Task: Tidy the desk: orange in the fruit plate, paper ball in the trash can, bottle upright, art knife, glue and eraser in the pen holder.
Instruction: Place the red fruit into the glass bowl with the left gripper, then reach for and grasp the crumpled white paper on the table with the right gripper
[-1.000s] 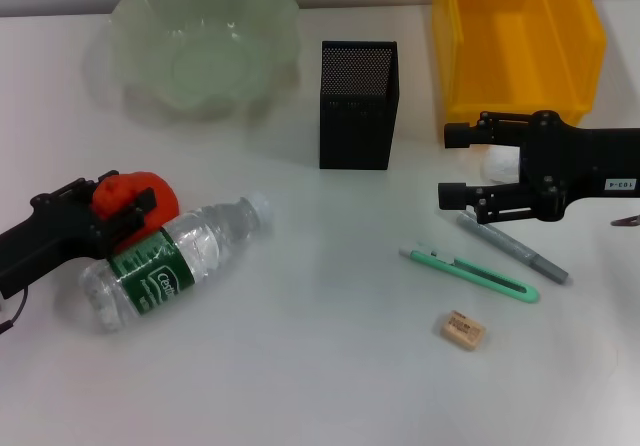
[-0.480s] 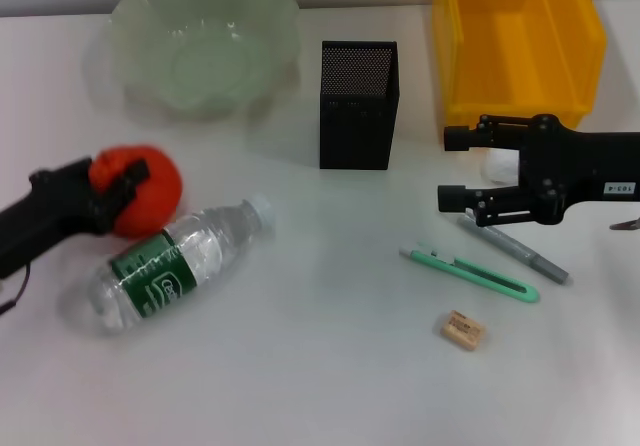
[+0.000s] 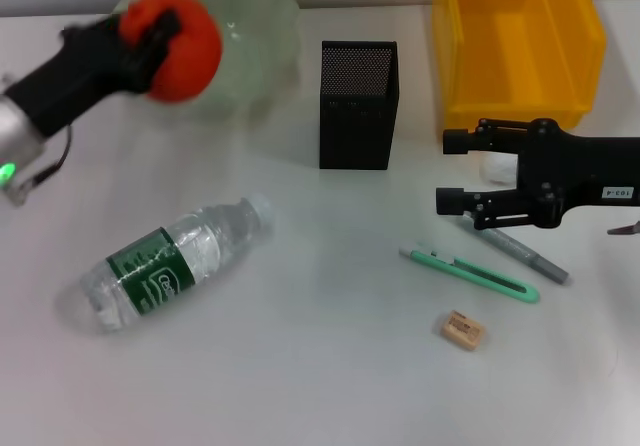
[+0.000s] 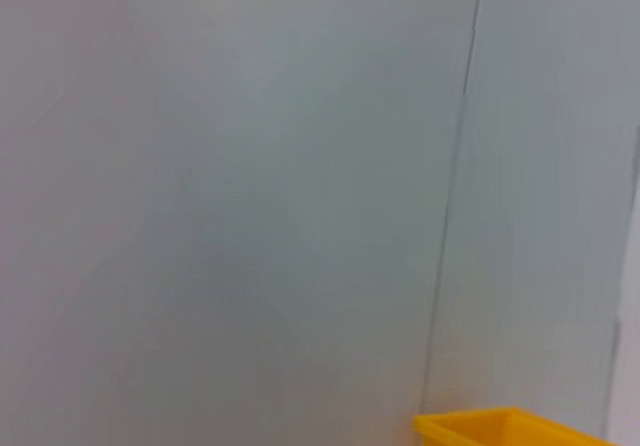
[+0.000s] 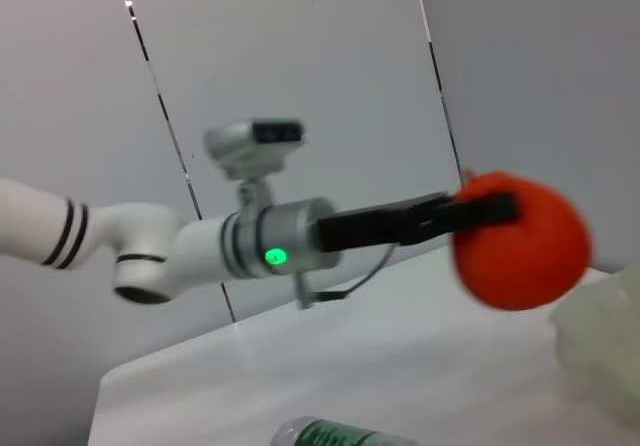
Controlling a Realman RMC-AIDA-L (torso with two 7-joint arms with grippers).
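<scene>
My left gripper [image 3: 160, 28] is shut on the orange [image 3: 180, 34] and holds it in the air over the near-left rim of the pale green fruit plate [image 3: 250, 36]. The right wrist view also shows the orange [image 5: 520, 241]. The bottle [image 3: 170, 261] lies on its side at front left. My right gripper [image 3: 452, 169] is open and high over the table, its fingers seen from above either side of the white paper ball [image 3: 493, 169], which is partly hidden. Close by lie the grey glue stick [image 3: 520, 251], green art knife [image 3: 470, 273] and tan eraser [image 3: 463, 329]. The black mesh pen holder [image 3: 358, 104] stands mid-table.
The yellow trash can [image 3: 515, 36] stands at the back right, just behind my right gripper, and its corner shows in the left wrist view [image 4: 510, 428]. The bottle's top [image 5: 340, 434] and the plate's edge [image 5: 605, 331] show in the right wrist view.
My left arm has lifted the orange from beside the bottle and carried it back over the fruit plate. The bottle shifted slightly. The right arm has stayed put.
</scene>
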